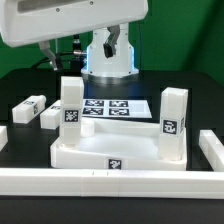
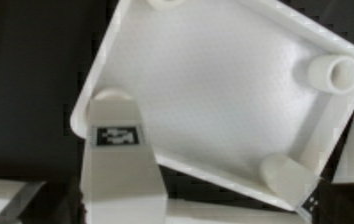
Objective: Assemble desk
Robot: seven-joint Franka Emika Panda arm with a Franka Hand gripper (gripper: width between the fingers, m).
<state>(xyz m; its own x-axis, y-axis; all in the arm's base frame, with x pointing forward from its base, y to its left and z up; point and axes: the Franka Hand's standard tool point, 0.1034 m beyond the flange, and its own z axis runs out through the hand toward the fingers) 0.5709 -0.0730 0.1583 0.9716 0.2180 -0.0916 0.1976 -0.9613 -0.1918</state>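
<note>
The white desk top [image 1: 100, 152] lies upside down near the front rail. Two leg blocks stand upright on it, one at the exterior view's left [image 1: 72, 104] and one at its right [image 1: 174, 124]. Two loose legs [image 1: 30, 106] [image 1: 50, 118] lie on the table further to the left. My gripper [image 1: 50, 55] hangs high above the left back of the scene, and its fingers are dark and unclear. The wrist view looks down on the desk top [image 2: 209, 80], the tagged leg [image 2: 117, 150], the other leg [image 2: 289, 172] and a bare round socket [image 2: 334, 70]. The fingertips show dark at the bottom left and right edges there.
The marker board [image 1: 110, 108] lies behind the desk top. Low white border rails run along the front [image 1: 110, 186] and the exterior view's right [image 1: 212, 150]. The robot base [image 1: 110, 60] stands at the back.
</note>
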